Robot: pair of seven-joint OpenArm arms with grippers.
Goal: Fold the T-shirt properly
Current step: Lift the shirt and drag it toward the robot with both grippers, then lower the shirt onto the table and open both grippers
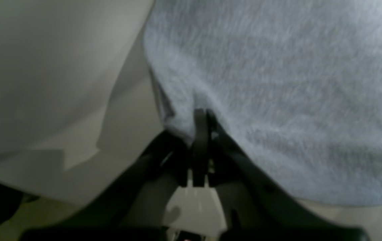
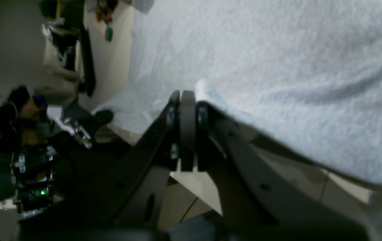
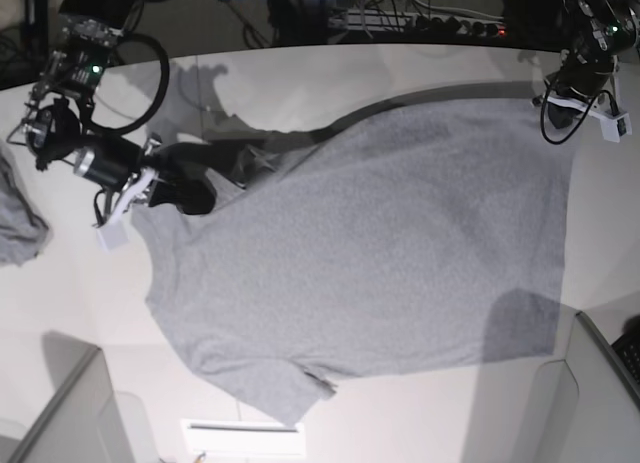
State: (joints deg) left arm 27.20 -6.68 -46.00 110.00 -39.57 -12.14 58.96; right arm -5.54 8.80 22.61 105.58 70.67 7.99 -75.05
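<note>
- Your T-shirt (image 3: 360,253) lies spread on the surface (image 3: 420,68), stretched between both arms.
- Left gripper (image 1: 201,115) jaws clamp its edge.
- Right gripper (image 2: 187,97) jaws pinch its edge too.

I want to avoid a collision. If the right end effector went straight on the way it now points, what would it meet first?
The right end effector is already shut on the T-shirt edge. Straight on, it would probably meet only more grey shirt cloth; depth is unclear.
</note>
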